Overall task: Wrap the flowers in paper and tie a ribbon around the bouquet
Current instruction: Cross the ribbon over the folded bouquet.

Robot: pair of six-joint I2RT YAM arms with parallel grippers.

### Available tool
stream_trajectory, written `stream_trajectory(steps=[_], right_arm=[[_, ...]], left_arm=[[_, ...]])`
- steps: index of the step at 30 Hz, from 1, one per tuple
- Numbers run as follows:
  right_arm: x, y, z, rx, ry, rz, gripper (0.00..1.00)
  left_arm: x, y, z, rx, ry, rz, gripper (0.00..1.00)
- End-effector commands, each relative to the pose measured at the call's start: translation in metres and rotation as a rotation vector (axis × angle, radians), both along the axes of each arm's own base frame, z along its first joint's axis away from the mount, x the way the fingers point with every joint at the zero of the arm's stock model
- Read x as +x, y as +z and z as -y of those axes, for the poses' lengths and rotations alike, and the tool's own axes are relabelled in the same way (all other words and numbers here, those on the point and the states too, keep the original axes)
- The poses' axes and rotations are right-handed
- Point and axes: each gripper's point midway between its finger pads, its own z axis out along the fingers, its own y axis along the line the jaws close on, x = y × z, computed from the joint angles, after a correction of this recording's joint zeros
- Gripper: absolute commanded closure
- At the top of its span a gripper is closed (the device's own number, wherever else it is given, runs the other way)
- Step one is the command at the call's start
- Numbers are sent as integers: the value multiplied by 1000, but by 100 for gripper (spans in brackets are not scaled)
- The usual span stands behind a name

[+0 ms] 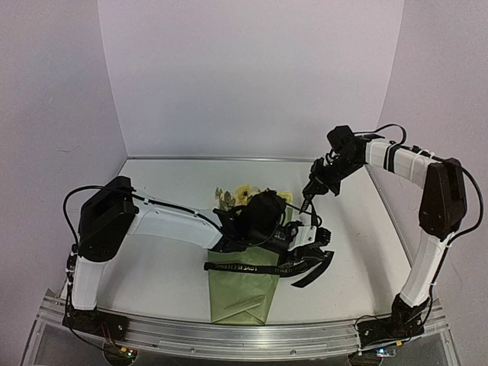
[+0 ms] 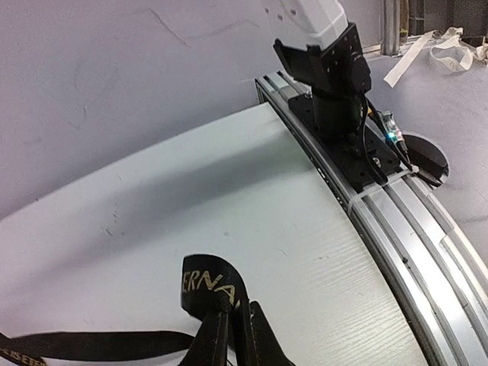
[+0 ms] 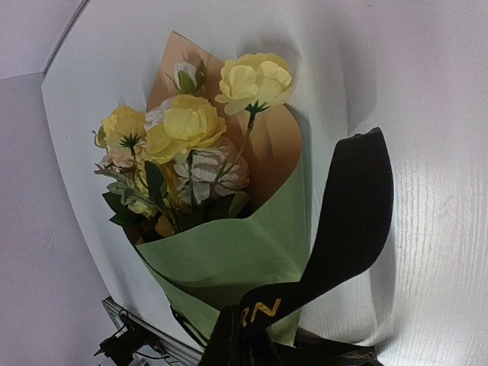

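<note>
1. One white rectangular table carries everything, with a silver aluminium rail along its near edge.
2. Two white-and-black arms work above it. The left arm stretches across to the middle, over the bouquet. The right arm bends in from the right, its wrist pointing down just beside the blossoms.
3. The bouquet lies mid-table, its stem end toward the rail and its blossoms toward the far wall. Its cone is a thin olive-green wrapping paper whose tan inside shows behind the blooms.
4. A long narrow black fabric ribbon with pale lettering crosses the cone about halfway along and bunches in loops on the table to its right.
5. The pale yellow and cream flowers with green leaves stand out of the cone's wide end.
6. The left end effector has its jaws almost together, and a lettered loop of ribbon rises from between them.
7. The right end effector is fully closed, pinching another stretch of the ribbon, which arches up beside the cone.
</note>
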Motion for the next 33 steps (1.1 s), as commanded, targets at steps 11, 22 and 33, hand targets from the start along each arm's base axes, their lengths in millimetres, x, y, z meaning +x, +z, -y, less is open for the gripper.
stream_trajectory(steps=[11, 22, 33], right_arm=[[-7, 37, -17, 49, 109, 103, 100], [-105, 109, -128, 232, 559, 254, 100], [-259, 8, -125, 147, 914, -116, 100]], left_arm=[[79, 113, -46, -209, 299, -315, 29], [112, 64, -239, -204, 789, -549, 37], [104, 4, -282, -34, 922, -592, 49]])
